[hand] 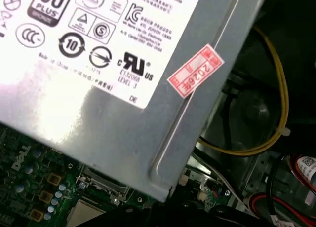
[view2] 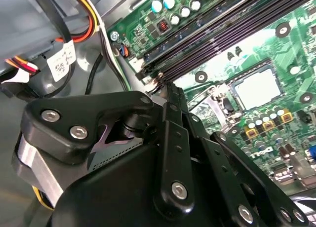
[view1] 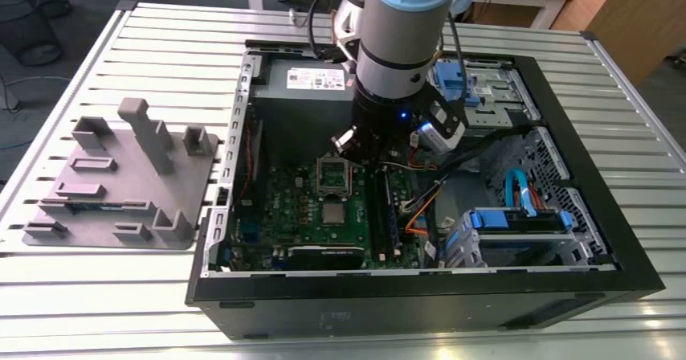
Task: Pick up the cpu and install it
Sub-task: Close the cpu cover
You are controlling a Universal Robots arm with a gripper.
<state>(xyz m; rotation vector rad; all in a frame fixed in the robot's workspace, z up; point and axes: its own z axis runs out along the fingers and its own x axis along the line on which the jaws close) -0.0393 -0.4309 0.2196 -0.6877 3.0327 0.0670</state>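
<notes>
Exterior view has the gripper (view1: 359, 155) inside the case (view1: 429, 292) walls, above the motherboard (view1: 289, 195) near the cpu (view1: 336, 213), grip state unclear

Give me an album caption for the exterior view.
Robot arm reaches into an open computer case, claw over the motherboard.

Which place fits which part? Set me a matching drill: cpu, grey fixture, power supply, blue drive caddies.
1 cpu
2 grey fixture
3 power supply
4 blue drive caddies

A on the table, outside the case
B in the case, at the exterior view's right
C on the green motherboard
D silver box bearing a white label

Pairs: 1-C, 2-A, 3-D, 4-B
</notes>
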